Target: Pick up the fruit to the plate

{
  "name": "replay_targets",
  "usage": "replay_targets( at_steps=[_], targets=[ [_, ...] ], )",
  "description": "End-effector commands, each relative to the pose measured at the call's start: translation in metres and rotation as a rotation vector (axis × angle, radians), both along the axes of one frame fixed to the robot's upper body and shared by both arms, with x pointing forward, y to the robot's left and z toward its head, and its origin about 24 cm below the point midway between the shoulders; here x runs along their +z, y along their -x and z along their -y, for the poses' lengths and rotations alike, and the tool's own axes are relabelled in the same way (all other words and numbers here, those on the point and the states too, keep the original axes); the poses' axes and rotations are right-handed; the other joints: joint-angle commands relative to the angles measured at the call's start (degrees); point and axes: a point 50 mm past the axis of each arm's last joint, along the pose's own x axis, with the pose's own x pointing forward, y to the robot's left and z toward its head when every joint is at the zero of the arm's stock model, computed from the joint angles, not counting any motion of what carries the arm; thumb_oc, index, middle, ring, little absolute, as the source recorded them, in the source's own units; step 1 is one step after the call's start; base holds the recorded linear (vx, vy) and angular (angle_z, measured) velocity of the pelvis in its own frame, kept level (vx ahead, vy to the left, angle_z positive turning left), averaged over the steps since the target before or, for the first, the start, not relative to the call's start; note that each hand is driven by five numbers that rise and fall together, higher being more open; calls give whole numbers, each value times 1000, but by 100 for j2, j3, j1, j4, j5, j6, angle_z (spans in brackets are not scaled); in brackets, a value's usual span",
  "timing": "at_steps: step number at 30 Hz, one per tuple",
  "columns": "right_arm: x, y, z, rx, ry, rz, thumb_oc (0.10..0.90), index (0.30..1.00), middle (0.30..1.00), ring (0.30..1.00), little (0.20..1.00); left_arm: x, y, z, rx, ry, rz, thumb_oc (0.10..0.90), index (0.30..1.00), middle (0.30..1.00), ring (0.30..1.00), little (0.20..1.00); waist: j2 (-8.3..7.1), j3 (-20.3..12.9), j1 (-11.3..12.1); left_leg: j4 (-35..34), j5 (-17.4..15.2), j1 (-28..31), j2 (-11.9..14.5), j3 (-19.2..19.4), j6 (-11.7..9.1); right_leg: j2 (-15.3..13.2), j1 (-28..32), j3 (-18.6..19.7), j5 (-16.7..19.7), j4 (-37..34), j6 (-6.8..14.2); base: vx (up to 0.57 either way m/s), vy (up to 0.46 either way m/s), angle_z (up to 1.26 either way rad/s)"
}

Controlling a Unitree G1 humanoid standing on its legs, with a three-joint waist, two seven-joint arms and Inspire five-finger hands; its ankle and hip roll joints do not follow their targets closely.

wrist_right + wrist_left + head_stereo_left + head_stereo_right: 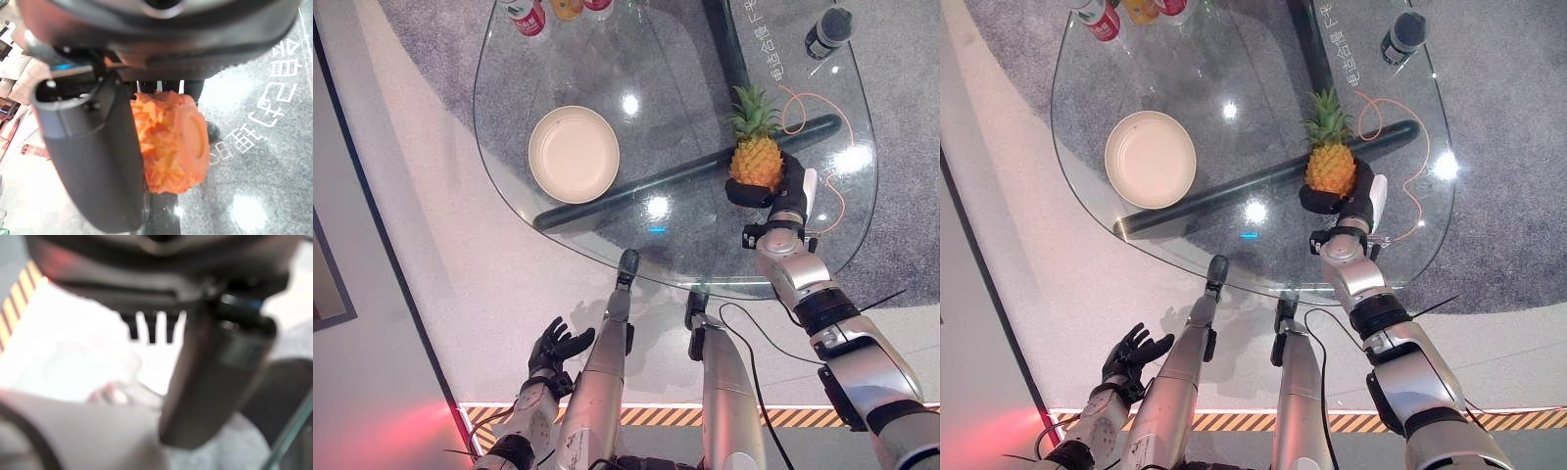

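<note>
One pineapple in right hand; one plate.

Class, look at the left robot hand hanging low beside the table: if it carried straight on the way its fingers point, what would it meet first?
Probably nothing nearby: the left robot hand, open, points over bare floor, short of the glass table. Depth is unclear.

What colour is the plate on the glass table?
Cream-white plate, clearest in the left eye view.
</note>
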Motion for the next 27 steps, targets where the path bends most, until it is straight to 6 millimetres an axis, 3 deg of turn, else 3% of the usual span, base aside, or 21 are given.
replay_targets(
  at_steps=[1,12,27],
  targets=[
    [3,0,20,-24,55,-29,100,300,300,300,200,-2,10,-2,16,11,27,800,900,900,900,900,118,-30,81,797,-948,118,-707,115,509,113,244,-333,874,-1191,169,0,0,0],
    [7,9,7,40,28,66,100,300,300,300,200,27,-10,-3,71,26,201,800,900,900,900,900,97,-30,-8,816,-990,248,-679,151,512,144,351,-283,844,-1166,172,-6,-12,0],
    [22,49,-33,309,116,303,100,300,300,300,200,73,-27,-16,208,55,477,800,900,900,900,900,13,-30,-330,692,-1017,850,-608,273,497,188,950,-66,737,-1295,158,-12,-20,-4]
  ],
)
